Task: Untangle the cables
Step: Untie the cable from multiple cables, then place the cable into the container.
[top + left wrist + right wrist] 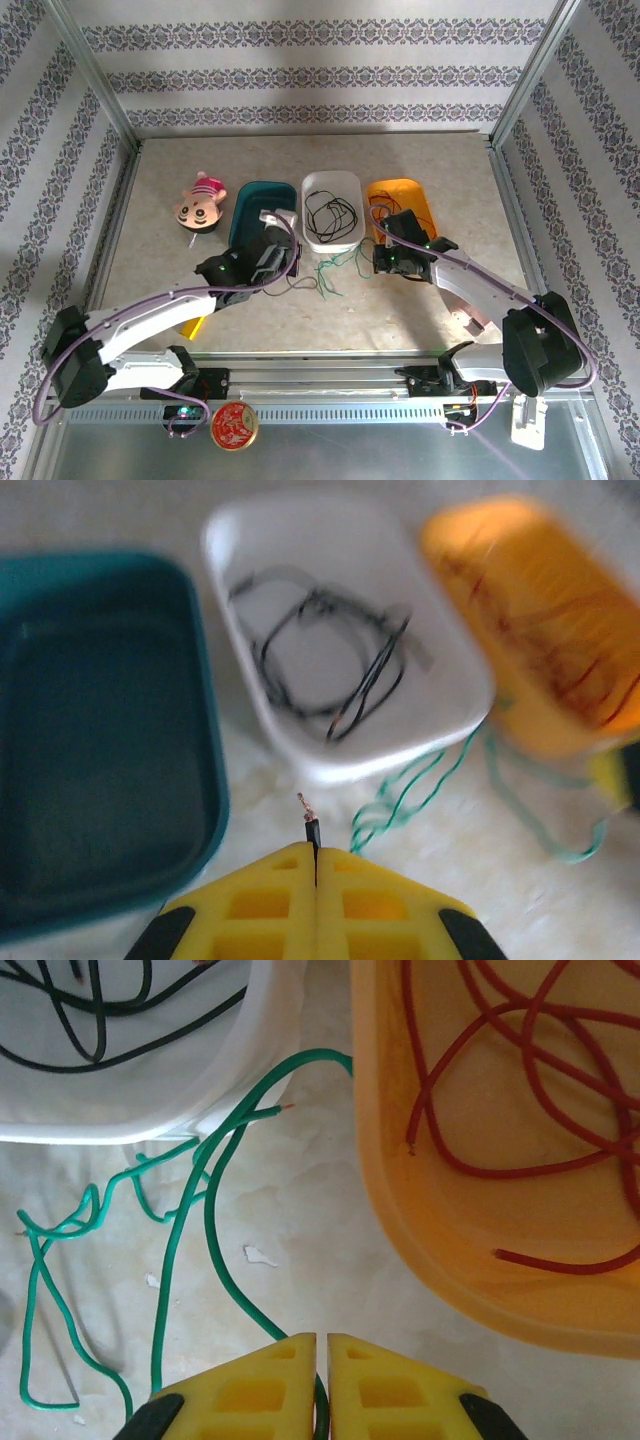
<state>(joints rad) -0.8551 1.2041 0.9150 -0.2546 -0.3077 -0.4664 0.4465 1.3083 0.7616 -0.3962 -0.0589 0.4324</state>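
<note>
Black cable (312,830), bare-tipped, pokes from the left gripper (315,852), its fingers pressed together on it; black loops (375,675) lie in the white bin (300,540). The green cable (172,1250) sprawls on the table (300,1220), clamped in the right gripper (322,1345), beside red cables (520,1172) in the orange bin (400,1230).

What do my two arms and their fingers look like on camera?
The left arm and right arm have pale grey-white links, black joint housings and a thick purple cable along each. The left gripper and right gripper have yellow fingers with recessed pockets and black bases.
</note>
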